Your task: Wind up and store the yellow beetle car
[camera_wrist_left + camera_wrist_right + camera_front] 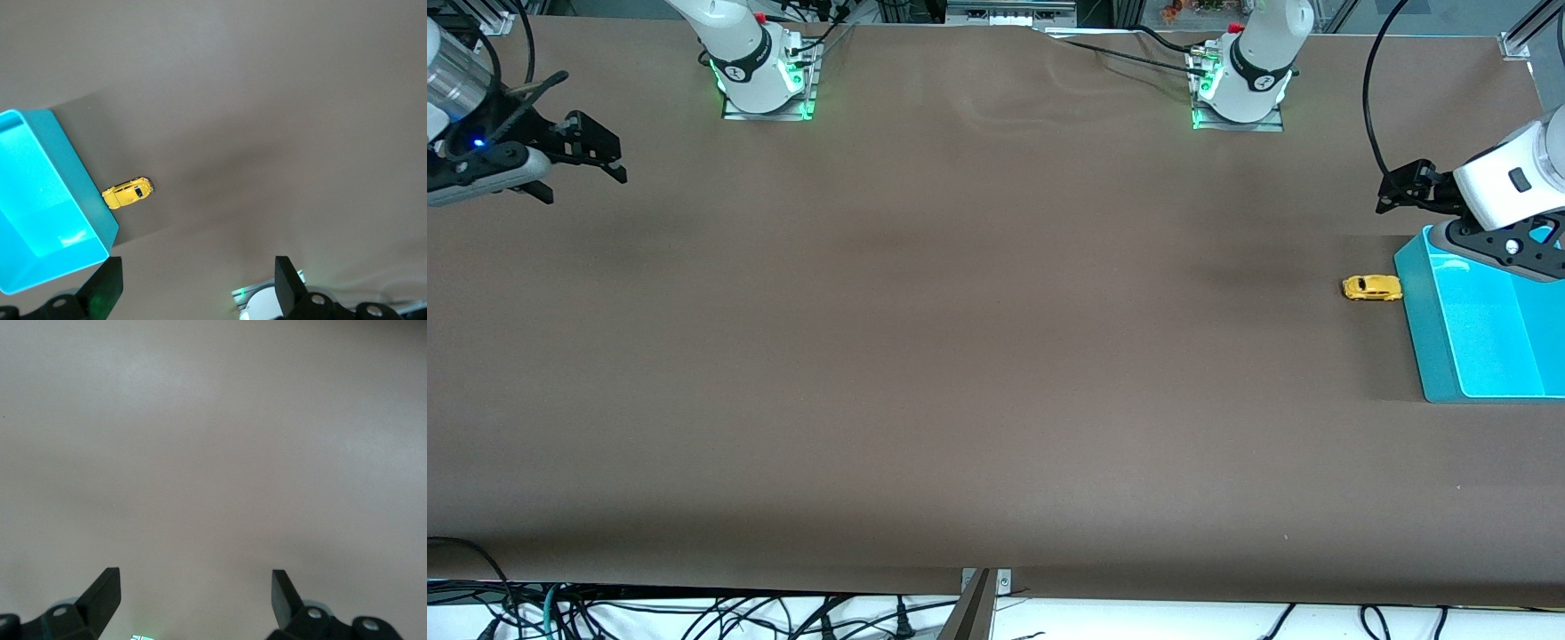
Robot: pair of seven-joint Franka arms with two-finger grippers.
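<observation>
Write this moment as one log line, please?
yellow beetle car: on table, beside bin | left gripper: open, empty | right gripper: open, waiting

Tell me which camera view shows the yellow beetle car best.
The left wrist view: the yellow beetle car appears largest there, its dark windows visible, beside the blue bin. The front view shows it smaller, on the table by the bin. The right wrist view shows only bare table.

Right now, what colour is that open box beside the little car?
Bright turquoise; the box shows best in the left wrist view, beside the yellow beetle car.
</observation>
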